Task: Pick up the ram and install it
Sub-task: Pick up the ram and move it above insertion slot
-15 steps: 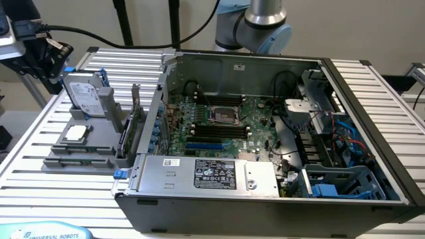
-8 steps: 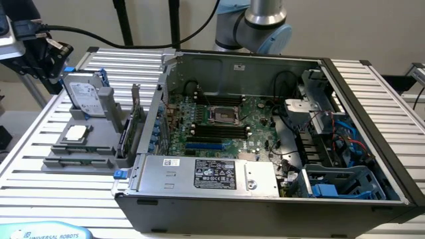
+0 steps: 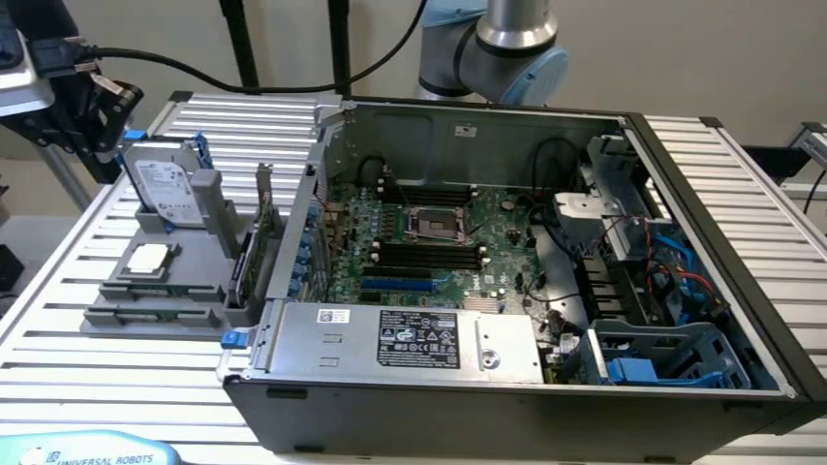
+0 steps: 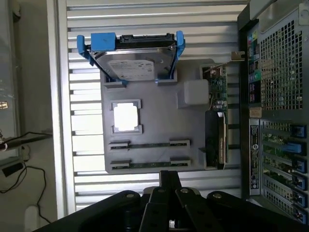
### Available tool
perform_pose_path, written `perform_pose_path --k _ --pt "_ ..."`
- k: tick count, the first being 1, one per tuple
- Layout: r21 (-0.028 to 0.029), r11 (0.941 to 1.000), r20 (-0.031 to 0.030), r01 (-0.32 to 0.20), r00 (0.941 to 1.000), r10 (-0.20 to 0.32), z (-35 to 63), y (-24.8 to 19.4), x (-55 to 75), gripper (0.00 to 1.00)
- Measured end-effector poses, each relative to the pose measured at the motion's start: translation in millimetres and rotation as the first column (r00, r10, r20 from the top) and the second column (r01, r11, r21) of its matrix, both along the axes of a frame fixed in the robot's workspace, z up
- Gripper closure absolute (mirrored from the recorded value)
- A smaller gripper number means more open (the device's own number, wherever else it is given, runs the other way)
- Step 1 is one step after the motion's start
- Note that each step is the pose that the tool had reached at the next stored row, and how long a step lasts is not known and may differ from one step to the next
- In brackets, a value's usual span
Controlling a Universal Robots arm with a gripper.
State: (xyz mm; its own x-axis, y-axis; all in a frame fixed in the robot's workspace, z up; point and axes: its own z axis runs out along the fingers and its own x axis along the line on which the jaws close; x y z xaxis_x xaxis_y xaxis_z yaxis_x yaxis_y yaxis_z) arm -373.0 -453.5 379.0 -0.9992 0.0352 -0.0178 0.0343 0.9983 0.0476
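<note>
Two ram sticks, thin and dark green, lie in the slots of a grey holder tray (image 4: 159, 121): one ram stick (image 4: 149, 144) and a second (image 4: 147, 165) closer to my gripper. In the exterior view the same ram sticks (image 3: 153, 291) lie at the tray's front, on the exterior view's left. My gripper (image 4: 170, 178) hovers above the tray's edge nearest the second stick, its fingers closed together and holding nothing. The motherboard's black ram slots (image 3: 420, 254) lie inside the open computer case (image 3: 723, 242).
Standing on the tray are a silver hard drive with blue rails (image 4: 130, 60), a processor chip (image 4: 125, 117) and a green expansion card with a metal bracket (image 4: 216, 121). The case's rear panel (image 4: 277, 111) stands beside the tray. The slatted metal table (image 3: 116, 378) carries everything.
</note>
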Motion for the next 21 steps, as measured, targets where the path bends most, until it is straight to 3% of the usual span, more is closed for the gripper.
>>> perform_pose_path --k 5,10,15,21 --pt "-0.0003 0.9960 -0.0029 -0.090 0.9960 0.090 -0.9 0.0 0.0 0.89" --pt "-0.0006 0.9838 -0.0072 -0.179 0.9838 0.179 -1.7 0.0 0.0 0.89" --pt "-0.0001 0.9634 -0.0115 -0.268 0.9634 0.268 -2.6 0.0 0.0 0.89" --pt "0.0008 0.9281 -0.0143 -0.372 0.9280 0.372 -3.8 0.0 0.0 0.89"
